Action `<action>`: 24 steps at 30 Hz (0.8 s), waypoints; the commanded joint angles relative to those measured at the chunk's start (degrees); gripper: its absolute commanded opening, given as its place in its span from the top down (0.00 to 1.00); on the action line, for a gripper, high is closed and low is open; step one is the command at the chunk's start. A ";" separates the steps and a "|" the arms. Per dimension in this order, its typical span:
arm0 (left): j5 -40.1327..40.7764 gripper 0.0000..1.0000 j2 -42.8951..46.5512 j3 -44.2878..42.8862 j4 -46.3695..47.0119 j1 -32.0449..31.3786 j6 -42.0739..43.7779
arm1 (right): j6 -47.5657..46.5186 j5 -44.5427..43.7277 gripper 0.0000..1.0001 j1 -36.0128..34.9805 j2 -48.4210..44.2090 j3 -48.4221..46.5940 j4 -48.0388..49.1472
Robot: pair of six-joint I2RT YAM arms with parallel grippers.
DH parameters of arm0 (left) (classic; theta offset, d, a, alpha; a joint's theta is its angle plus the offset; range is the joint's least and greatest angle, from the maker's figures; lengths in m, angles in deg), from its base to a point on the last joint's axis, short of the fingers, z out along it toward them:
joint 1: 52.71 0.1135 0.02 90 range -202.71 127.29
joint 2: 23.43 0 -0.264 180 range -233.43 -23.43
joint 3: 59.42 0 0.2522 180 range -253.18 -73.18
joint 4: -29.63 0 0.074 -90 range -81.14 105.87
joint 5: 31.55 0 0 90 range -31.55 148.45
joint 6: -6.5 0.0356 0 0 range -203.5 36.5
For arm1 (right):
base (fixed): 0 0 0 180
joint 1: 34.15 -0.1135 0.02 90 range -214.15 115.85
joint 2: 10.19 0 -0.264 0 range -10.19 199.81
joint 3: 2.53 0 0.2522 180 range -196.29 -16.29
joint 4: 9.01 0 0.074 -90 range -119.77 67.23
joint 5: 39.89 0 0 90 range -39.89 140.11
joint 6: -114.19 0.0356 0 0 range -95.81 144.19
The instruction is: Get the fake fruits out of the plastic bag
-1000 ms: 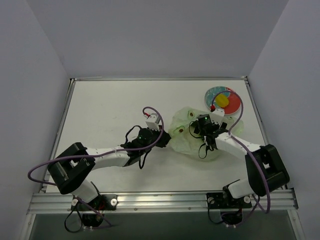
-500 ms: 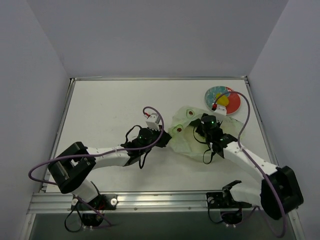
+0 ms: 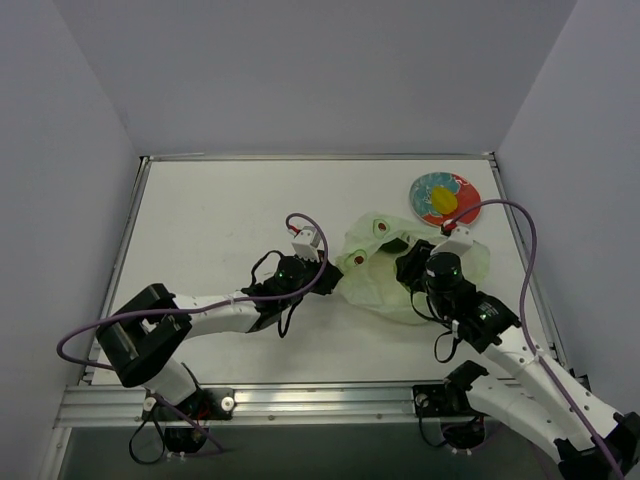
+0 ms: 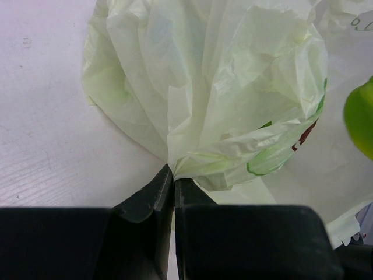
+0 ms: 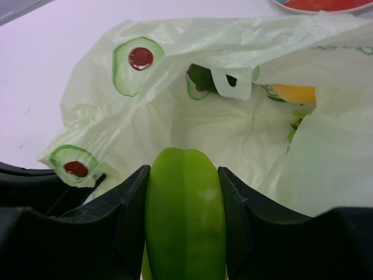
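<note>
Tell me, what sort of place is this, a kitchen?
Probably a robotics test bench, not a kitchen: a left arm and right arm mounted on a metal rail, a white table boxed in by plain grey walls, and a green fruit gripped at the mouth of a plastic bag.

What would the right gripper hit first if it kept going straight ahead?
Probably the inner wall of the plastic bag: the right gripper, clamped on a green fruit, points into its open mouth. Depth is unclear.

2 white arms [image 3: 215, 308], black joints, purple cables [image 3: 88, 337]; matte black left tool [image 4: 173, 186], right tool [image 5: 184, 175].
</note>
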 commanded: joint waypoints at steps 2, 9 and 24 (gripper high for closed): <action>-0.01 0.98 0.19 -1.84 1.71 0.23 0.28 | -0.69 -1.63 1.00 -0.63 0.75 -10.28 -2.10; 1.13 0.98 2.55 -1.32 0.13 0.40 1.24 | -11.77 -4.11 1.00 9.63 17.54 -29.10 2.47; 3.86 0.98 1.50 -1.84 -1.63 1.02 3.53 | -6.50 18.38 1.00 41.46 44.70 -34.66 26.36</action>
